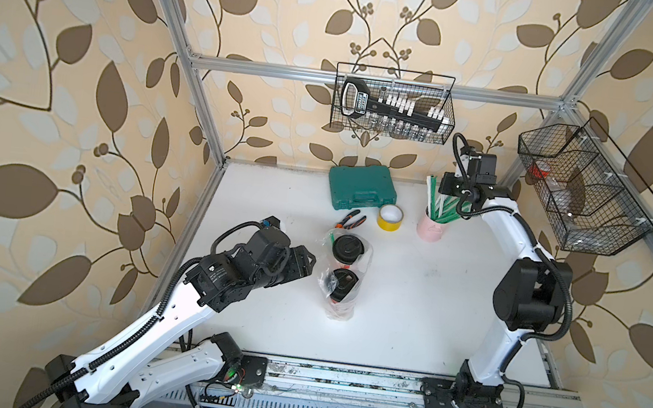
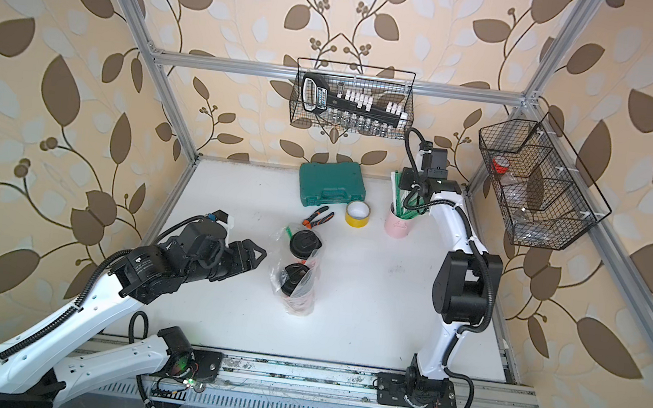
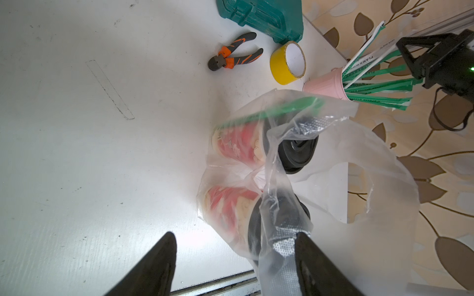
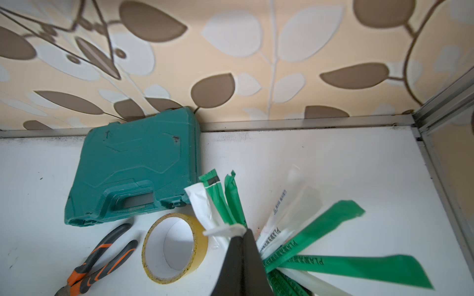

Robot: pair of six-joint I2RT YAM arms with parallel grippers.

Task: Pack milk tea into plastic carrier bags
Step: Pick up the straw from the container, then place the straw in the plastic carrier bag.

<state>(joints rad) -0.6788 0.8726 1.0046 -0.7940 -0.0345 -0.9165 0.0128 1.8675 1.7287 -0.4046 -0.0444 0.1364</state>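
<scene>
Centre frame: both cups (image 1: 348, 248) already in bag (image 3: 384, 166). L gripper (image 3: 236, 238) jaws apart beside it, prob. to steady it. R gripper (image 4: 239, 234) over pink cup (image 1: 430, 229), upper right, jaws together on straw (image 4: 205, 205), likely to add.

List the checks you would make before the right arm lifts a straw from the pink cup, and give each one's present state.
1. Right gripper shut on the end of a white straw: ok.
2. Only one straw pinched: cannot tell.
3. Pink cup upright: ok.
4. Both red cups upright inside the bag: ok.
5. Bag mouth open: film droops over the lid nearer the arms' bases, so not ok.
6. Left gripper open and free of the bag: film lies by one finger, so cannot tell.
</scene>
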